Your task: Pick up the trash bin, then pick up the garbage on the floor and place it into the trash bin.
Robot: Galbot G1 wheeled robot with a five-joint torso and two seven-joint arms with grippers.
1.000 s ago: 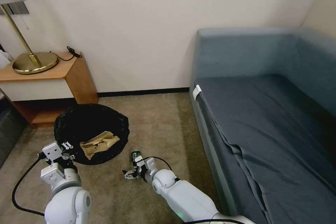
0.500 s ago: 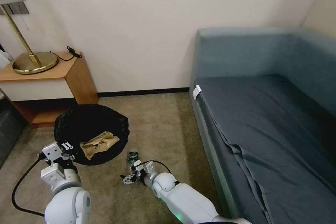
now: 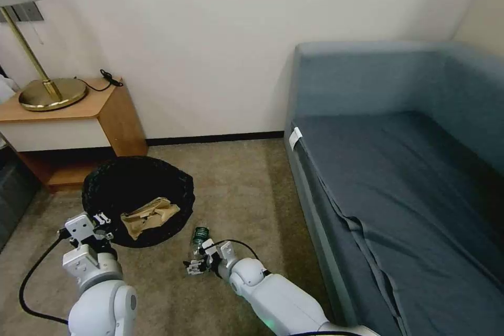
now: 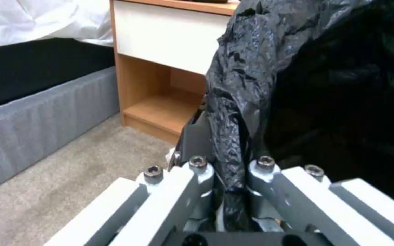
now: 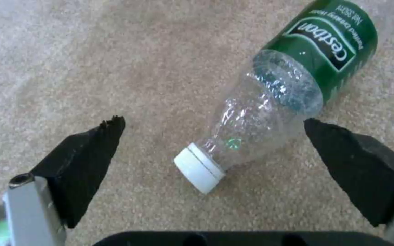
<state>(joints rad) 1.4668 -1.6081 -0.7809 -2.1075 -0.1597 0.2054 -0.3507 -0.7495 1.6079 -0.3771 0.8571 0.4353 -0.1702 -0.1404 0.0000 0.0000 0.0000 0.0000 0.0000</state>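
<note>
- My right hand (image 3: 195,265) sits low over the carpet (image 3: 236,184), a little nearer the bottle (image 3: 198,237) than half a second ago; a second ago it was farther forward, with the bottle right at its tip.
- The fingers (image 5: 83,160) of my right hand (image 5: 215,150) are spread wide, one on each side of the bottle (image 5: 274,102) and neither touching it.
- The bottle lies on its side on the carpet (image 5: 92,51), white cap toward my wrist, green label away from it; it has kept its spot just off the near right edge of the bin (image 3: 137,199) since half a second ago.
- My left hand (image 3: 100,223) has not moved: it stays at the near left rim of the bin, pinching the rim and its black bag (image 4: 233,112) between closed fingers (image 4: 197,171).
- A crumpled tan paper bag (image 3: 149,215) rests inside the bin, unchanged.
- Edges: the sofa (image 3: 399,178) borders the carpet on my right, the wooden counter (image 3: 68,115) with a brass lamp (image 3: 44,84) stands behind the bin on my left, and the wall with its dark baseboard (image 3: 215,138) closes the far side.
- Open room: bare carpet lies between the bin and the sofa, ahead of the bottle.
</note>
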